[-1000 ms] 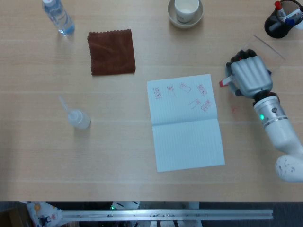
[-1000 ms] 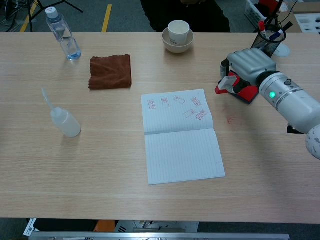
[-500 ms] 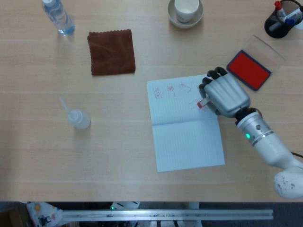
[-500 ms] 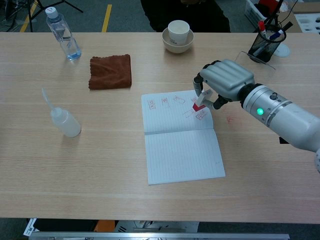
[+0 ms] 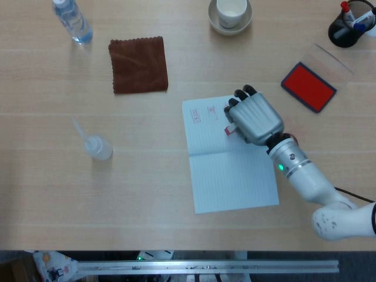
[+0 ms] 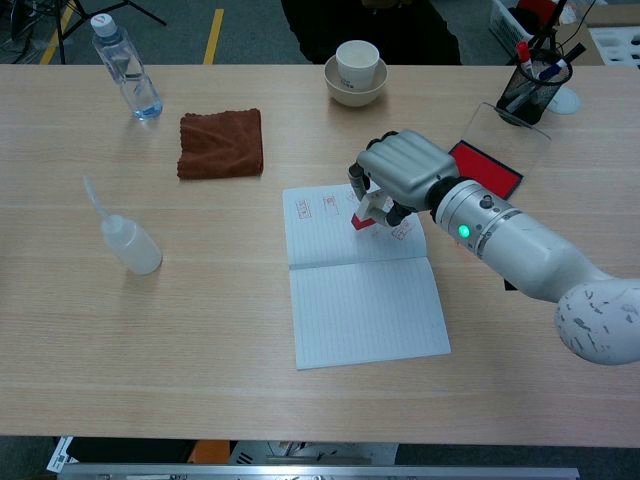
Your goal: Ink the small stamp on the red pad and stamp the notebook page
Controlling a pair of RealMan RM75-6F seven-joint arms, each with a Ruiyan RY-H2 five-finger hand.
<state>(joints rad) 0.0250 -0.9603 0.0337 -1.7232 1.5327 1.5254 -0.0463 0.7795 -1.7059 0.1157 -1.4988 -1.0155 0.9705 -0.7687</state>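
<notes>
Since a second ago, the right hand point(image 6: 400, 178) has been travelling from the red ink pad point(image 5: 308, 87) across to the open notebook point(image 6: 362, 270), and it is now hovering low over the upper page, further to the left than half a second back. Its fingers are curling down around the small stamp point(image 6: 365, 213), gripping it with the red base pointing at the paper; from the chest view the base is sitting right at the page, though I cannot tell whether it is actually pressing. Several red stamp marks point(image 5: 195, 116) are already showing on that upper page, just left of the hand. Behind the forearm, the ink pad is lying uncovered with its clear lid point(image 6: 508, 117) leaning just beyond it, near the black pen holder point(image 5: 345, 28). Further out, a cup in a bowl point(image 6: 357, 72) is standing at the far edge, a brown cloth point(image 5: 138, 64) is lying flat left of the notebook, and a water bottle point(image 5: 71, 19) and a squeeze bottle point(image 5: 96, 145) are resting well off to the left. No left hand is showing.
</notes>
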